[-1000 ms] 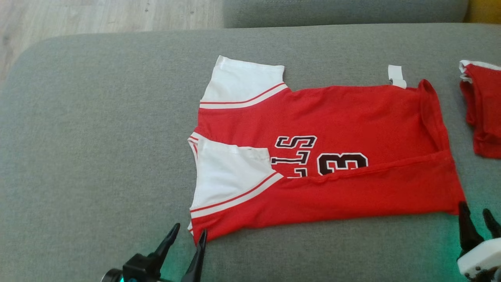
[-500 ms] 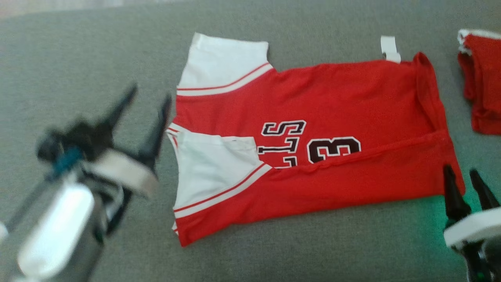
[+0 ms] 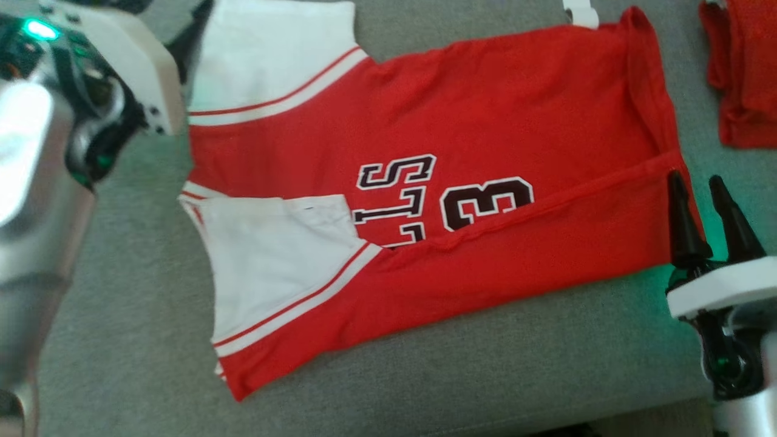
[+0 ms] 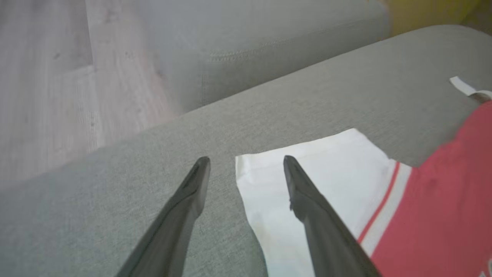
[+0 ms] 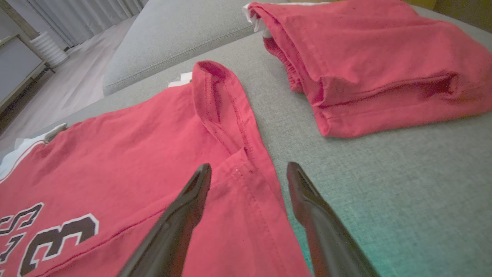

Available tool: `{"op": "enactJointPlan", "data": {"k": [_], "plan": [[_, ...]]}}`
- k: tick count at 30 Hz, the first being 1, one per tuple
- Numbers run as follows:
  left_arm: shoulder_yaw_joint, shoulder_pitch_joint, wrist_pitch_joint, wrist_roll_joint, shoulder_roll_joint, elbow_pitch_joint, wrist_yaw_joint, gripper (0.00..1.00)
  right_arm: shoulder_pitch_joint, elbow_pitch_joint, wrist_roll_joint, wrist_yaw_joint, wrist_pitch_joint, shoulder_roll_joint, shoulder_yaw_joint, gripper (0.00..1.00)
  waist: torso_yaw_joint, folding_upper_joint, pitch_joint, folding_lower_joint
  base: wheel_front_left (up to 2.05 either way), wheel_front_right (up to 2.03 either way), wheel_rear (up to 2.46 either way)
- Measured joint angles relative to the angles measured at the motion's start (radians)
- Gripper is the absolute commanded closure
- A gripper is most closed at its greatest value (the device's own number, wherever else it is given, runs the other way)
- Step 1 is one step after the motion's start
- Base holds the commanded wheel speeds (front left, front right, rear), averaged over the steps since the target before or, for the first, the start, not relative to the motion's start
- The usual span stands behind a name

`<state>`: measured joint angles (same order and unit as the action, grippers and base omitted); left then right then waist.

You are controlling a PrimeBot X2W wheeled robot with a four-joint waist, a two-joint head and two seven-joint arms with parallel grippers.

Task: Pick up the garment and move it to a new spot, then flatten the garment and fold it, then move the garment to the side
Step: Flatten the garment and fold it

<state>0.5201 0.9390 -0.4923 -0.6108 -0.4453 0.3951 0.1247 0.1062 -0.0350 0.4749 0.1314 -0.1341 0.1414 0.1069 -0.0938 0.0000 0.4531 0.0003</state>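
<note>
While the red jersey (image 3: 485,121) lies spread, near side folded over, on the grey cushion (image 3: 546,364), the left gripper (image 4: 246,159) hangs with jaws wide apart over the corner of the far white sleeve (image 4: 326,173), gripping nothing. The right gripper (image 5: 249,165) is parted too, straddling the hem (image 5: 250,188) toward the cushion's right edge, a folded red garment (image 5: 384,57) lying beyond.

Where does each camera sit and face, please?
Head view: from the head, down at the jersey on the sofa; left arm, right end effector show.
Left wrist view: along the left end effector at the white sleeve.
Right wrist view: along its fingers at the hem and a folded garment.
Head and right wrist views share that garment.
</note>
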Motion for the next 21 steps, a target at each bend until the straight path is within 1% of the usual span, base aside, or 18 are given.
{"op": "enactJointPlan", "data": {"k": [3,6,8,15,17,18,21], "plan": [[0.013,0.065,-0.047,-0.032,-0.006,0.089,0.0,0.0,0.018,-0.01,0.001,0.0,0.007,-0.001,-0.011,0.0,-0.027,0.0,0.033,0.0,0.0,0.0,0.0],[0.033,0.108,-0.061,-0.049,-0.015,0.147,0.0,0.0,0.033,-0.018,0.011,0.0,0.015,-0.001,-0.014,0.0,-0.052,0.0,0.062,-0.0001,0.0,0.0,0.0],[0.052,0.13,-0.062,-0.057,-0.019,0.177,0.007,0.0,0.039,-0.027,0.012,0.0,0.021,-0.001,-0.015,0.0,-0.067,0.0,0.079,-0.0001,0.0,0.0,0.0],[0.118,0.172,-0.033,-0.058,-0.042,0.248,0.008,0.0,0.056,-0.044,0.028,0.0,0.037,0.0,-0.032,0.0,-0.101,0.0,0.109,-0.0003,0.0,0.0,0.0],[0.132,0.187,-0.024,-0.059,-0.046,0.26,0.008,0.65,0.06,-0.049,0.028,0.0,0.037,0.0,-0.035,0.0,-0.106,0.0,0.111,-0.0003,0.0,0.0,0.0],[0.141,0.193,-0.021,-0.065,-0.047,0.265,0.008,1.0,0.063,-0.05,0.028,0.0,0.037,0.0,-0.035,0.0,-0.106,0.0,0.112,-0.0003,0.0,0.0,0.0],[0.169,0.2,0.003,-0.083,-0.048,0.276,0.008,1.0,0.07,-0.049,0.028,0.0,0.037,0.008,-0.035,0.0,-0.105,0.0,0.11,-0.0003,0.0,0.0,0.0]]}}
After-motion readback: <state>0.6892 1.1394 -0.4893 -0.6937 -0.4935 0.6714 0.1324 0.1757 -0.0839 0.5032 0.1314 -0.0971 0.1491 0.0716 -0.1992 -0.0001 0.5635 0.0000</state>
